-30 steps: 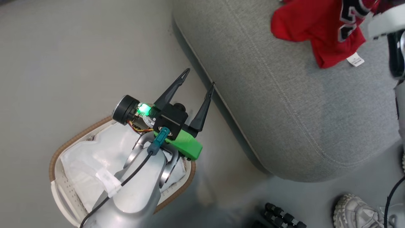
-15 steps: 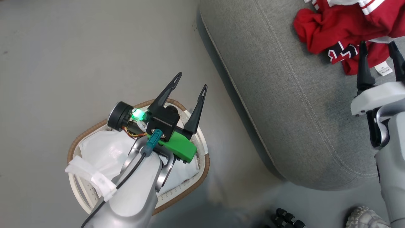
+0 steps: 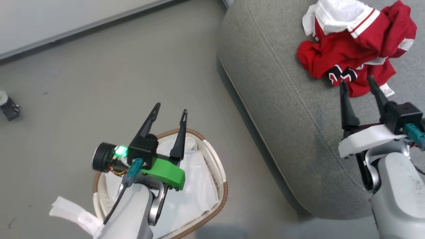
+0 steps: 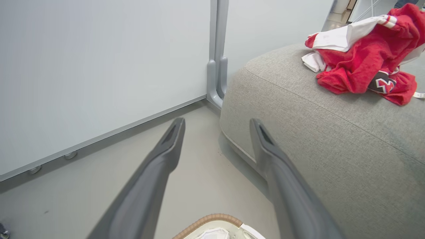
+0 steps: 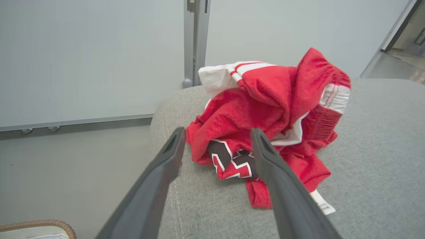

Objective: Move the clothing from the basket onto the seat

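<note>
Hovering with its two dark fingers spread apart and empty, the right gripper [image 3: 356, 81] points at the clothing [image 3: 352, 49], a crumpled red jersey lying just beyond its fingertips on the seat [image 3: 282, 106]. It is perhaps brushing the near hem, though the head view cannot settle that. The heap has no clear long axis and sits well apart from the left gripper [image 3: 170, 108], likewise spread and empty above the basket [image 3: 225, 192], where the white liner [image 3: 196, 199] lies, so the next move is probably a plain retreat by the nearer right arm.
</note>
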Controlling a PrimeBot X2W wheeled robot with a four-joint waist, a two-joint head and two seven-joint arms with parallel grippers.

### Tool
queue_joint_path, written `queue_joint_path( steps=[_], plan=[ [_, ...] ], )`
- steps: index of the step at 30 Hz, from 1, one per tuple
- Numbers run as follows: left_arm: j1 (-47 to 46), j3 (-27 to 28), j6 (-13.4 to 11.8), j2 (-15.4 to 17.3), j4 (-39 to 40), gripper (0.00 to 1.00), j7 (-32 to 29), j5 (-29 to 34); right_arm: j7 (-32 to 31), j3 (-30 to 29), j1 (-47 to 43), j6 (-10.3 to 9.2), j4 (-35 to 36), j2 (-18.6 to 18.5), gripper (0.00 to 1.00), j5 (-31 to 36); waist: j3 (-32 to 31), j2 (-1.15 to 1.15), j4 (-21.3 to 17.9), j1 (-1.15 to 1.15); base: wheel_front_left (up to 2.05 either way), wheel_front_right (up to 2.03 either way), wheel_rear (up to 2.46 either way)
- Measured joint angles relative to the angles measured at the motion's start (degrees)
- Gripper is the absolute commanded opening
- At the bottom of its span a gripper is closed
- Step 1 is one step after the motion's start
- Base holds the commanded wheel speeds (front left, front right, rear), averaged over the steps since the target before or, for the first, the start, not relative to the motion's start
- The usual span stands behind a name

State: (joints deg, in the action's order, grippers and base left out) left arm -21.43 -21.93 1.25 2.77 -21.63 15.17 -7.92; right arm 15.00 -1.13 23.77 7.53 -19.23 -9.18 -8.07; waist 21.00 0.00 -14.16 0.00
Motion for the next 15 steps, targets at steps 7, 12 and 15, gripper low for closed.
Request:
queue_joint_path(
  steps=[7,12,15],
  plan=[
    [4.84,5.84,-1.15,0.02,-0.02,1.0,0.01,-0.92,-0.01,1.85,-2.09,0.0,-0.22,2.59,1.0,-0.22,-3.57,0.0,4.45,0.0,0.0,0.0,0.0],
    [8.07,9.56,-1.85,0.05,-0.62,1.0,0.0,-2.35,0.0,3.0,-3.97,0.0,-1.56,3.82,1.0,0.34,-5.7,0.0,8.41,0.0,0.0,0.0,0.0],
    [9.76,11.28,-1.83,0.05,-0.75,1.0,0.01,-2.26,-0.01,3.46,-5.07,0.0,-2.08,4.3,1.0,0.64,-7.09,0.0,10.54,0.0,0.0,0.0,0.0]
  ],
)
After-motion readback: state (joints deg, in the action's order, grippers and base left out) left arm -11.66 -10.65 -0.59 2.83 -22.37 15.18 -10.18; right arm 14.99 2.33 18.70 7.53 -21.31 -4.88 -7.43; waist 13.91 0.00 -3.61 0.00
